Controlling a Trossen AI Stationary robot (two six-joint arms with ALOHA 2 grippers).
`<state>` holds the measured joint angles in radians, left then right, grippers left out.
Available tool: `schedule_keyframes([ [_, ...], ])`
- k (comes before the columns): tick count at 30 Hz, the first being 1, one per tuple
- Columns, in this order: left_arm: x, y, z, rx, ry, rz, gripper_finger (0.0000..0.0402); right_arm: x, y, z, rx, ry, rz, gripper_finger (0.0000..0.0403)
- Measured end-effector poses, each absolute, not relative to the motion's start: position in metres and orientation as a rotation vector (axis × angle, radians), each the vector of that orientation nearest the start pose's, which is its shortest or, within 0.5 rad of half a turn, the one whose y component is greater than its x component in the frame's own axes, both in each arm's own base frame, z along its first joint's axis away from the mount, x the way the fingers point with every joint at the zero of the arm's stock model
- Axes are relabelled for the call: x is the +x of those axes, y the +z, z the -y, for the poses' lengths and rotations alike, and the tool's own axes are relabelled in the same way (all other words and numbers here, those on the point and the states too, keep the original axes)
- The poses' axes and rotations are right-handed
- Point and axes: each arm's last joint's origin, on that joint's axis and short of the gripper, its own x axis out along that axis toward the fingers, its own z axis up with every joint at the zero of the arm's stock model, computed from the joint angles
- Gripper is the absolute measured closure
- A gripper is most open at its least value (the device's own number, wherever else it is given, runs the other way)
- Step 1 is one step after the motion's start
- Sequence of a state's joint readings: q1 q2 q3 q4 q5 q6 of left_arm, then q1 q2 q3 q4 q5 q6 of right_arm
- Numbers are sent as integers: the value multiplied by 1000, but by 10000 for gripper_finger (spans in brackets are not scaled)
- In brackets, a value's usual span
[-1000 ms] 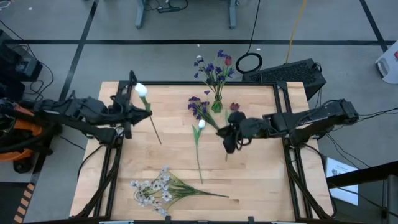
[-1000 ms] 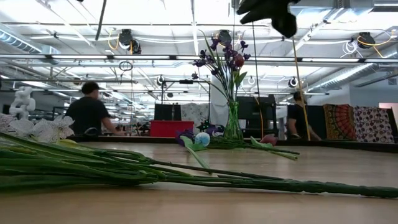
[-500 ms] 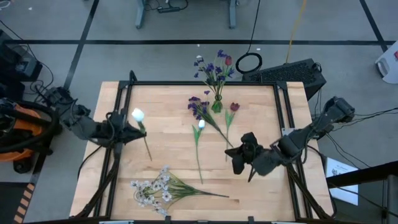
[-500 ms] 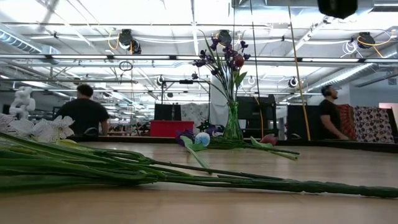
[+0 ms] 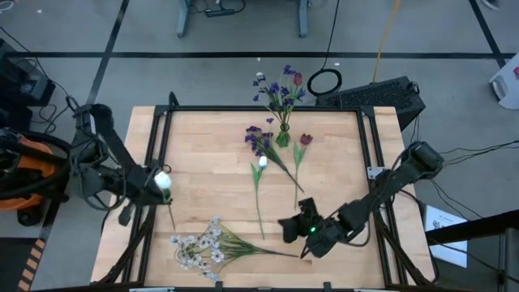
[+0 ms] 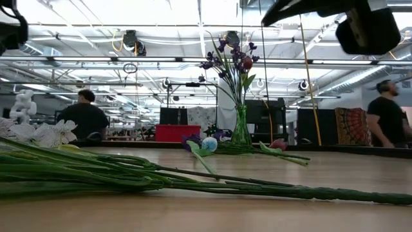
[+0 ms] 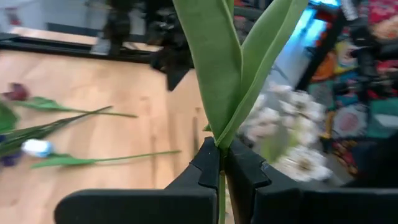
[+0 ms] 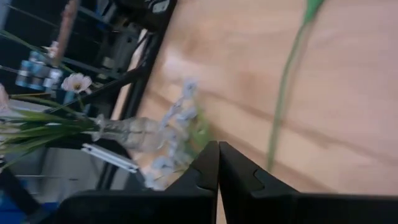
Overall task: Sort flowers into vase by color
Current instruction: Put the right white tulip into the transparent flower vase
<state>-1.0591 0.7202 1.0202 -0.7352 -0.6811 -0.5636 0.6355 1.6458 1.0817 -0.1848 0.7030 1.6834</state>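
Observation:
My left gripper [image 5: 156, 183] hovers over the table's left edge, shut on a white-headed flower [image 5: 162, 179]. Its thin stem [image 5: 170, 212] trails toward the near edge. My right gripper [image 5: 290, 229] is shut and empty, above the near right part of the table. A glass vase [image 5: 283, 136] at the far edge holds purple flowers and a red one [image 6: 235, 61]. Flat on the wood lie a purple spray [image 5: 259, 139], a white bud on a stem [image 5: 260, 165], a dark red bud [image 5: 306, 139] and white blossom sprays [image 5: 197, 243]. My left gripper pinches the flower's green stem [image 7: 220, 147] between its two fingers, just below the point where two long leaves [image 7: 214, 68] fork off. The leaves stand out past the fingertips. In the high view the white head sits right at the gripper, and the flower is off the wood.
The black table frame [image 5: 243, 108] borders the wood. A black ring [image 5: 324, 81] and a dark keyboard-like unit [image 5: 381, 96] sit beyond the far right corner. People stand in the room behind [image 6: 87, 116]. Bare wood lies left of centre [image 5: 211, 154].
My left gripper has carried the white flower from the far left part of the table toward the left and near edges, staying shut on it. My right gripper has swung from beside the dark red bud toward the near edge.

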Motion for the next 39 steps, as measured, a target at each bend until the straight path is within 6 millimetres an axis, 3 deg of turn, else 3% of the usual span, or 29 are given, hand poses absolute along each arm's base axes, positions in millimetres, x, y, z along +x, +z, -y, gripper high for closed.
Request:
schedule_keyframes([
  [7, 69, 369, 124, -199, -368, -357, 389, 307, 202, -204, 1240, -463, -307, 403],
  [12, 70, 363, 147, -161, -339, -332, 389, 310, 197, -206, 1279, -466, -287, 403],
  [23, 78, 352, 177, -104, -294, -317, 389, 311, 198, -203, 1266, -503, -220, 403],
  [39, 87, 320, 213, 12, -263, -399, 370, 313, 201, -205, 1261, -473, -204, 403],
])
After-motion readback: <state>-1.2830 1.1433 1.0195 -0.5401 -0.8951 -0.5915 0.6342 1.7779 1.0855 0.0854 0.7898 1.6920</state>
